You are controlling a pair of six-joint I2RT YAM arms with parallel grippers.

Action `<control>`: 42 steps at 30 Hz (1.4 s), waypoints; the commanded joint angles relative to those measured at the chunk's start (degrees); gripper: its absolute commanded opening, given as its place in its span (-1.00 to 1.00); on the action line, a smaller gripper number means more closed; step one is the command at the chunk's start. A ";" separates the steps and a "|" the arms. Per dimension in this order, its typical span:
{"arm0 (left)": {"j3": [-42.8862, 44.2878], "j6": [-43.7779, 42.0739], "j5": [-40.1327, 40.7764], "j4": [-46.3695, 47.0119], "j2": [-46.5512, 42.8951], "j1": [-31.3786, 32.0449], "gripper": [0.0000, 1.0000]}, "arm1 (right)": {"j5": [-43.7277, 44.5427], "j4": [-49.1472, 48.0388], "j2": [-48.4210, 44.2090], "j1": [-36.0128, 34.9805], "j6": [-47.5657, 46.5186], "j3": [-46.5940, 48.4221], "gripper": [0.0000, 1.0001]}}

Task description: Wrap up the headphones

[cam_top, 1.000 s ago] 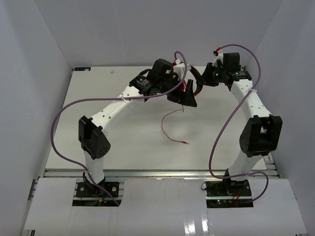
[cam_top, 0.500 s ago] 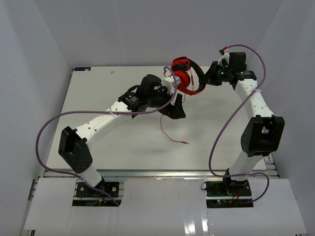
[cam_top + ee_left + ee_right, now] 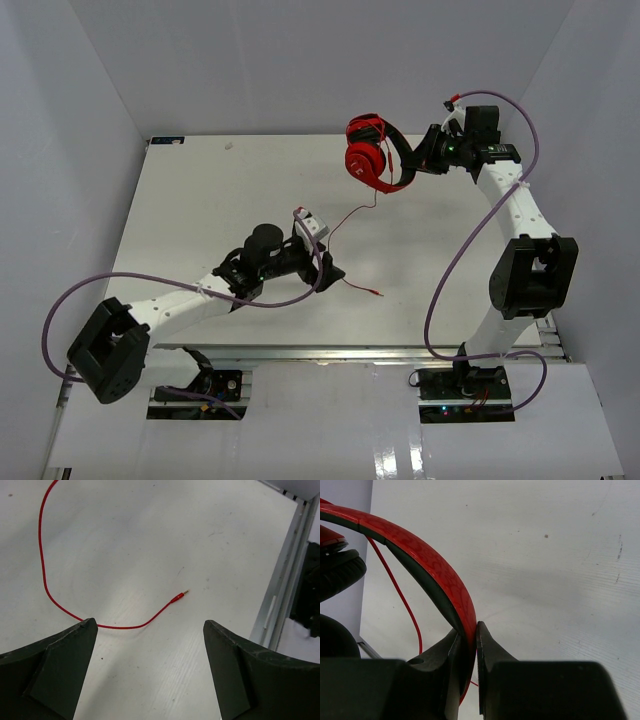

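Headphones (image 3: 372, 160): far, right of centre, held up off the desk (image 3: 200, 200) by the band, cups hanging left of the R hand (image 3: 468, 636).
R hand: narrow, pinching the band edge-on with a small bite near the fingertips.
L hand (image 3: 148, 626): wide, nothing in it, low over the near-centre desk, facing the plug (image 3: 179, 597).
Cord (image 3: 352, 212): drops from the cups and curves across the desk, plug end lying just right of the L hand. Looks unwound.
Risk 1: band could slip or swivel in the R hand, since the bite is small and the cups' wt hangs to one side.
Risk 2: L hand may miss the cord, which is thin and flat on the desk. Fingers could scrape the desk or nudge the plug away.
Risk 3: a hard pull on the cord could tug the headphones out of the R hand.
Risk 4: cord could snag on the purple cables (image 3: 455, 250) by the arms.
Hidden: far cup sits mostly behind the near one in the top view. Where the cord enters a cup, can't tell.
Cut off: R wrist view clips the cups at left. L wrist view loses the cord at its top edge.
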State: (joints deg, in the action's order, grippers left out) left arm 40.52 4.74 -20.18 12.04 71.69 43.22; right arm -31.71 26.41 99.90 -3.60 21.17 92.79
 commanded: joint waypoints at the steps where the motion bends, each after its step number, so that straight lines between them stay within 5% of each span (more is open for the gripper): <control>1: -3.55 -7.33 0.78 14.59 3.57 -0.07 0.96 | -3.45 -4.31 -4.19 0.26 2.16 0.76 -0.85; 5: -3.91 -6.01 1.22 17.01 9.83 -0.04 0.96 | -3.04 -4.44 -4.91 0.26 1.86 0.31 -0.85; 15: -2.02 3.40 19.22 15.75 18.88 0.11 0.86 | -3.57 -5.02 -5.68 0.17 1.98 -0.83 -0.85; 26: 5.57 21.76 13.06 7.51 26.50 0.20 0.65 | -3.45 -5.50 -6.29 -0.01 2.21 -1.81 -0.85; 35: 10.29 24.55 14.85 4.74 34.60 0.28 0.19 | -3.45 -5.58 -7.85 -0.27 1.94 -2.41 -0.85; 42: 11.70 24.74 14.54 5.57 36.05 0.20 -0.71 | -3.80 -5.26 -9.16 -0.27 1.12 -3.55 -0.85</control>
State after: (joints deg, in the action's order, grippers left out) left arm 51.03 29.03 -5.58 19.92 107.16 43.22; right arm -32.35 24.48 94.57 -3.68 21.83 89.14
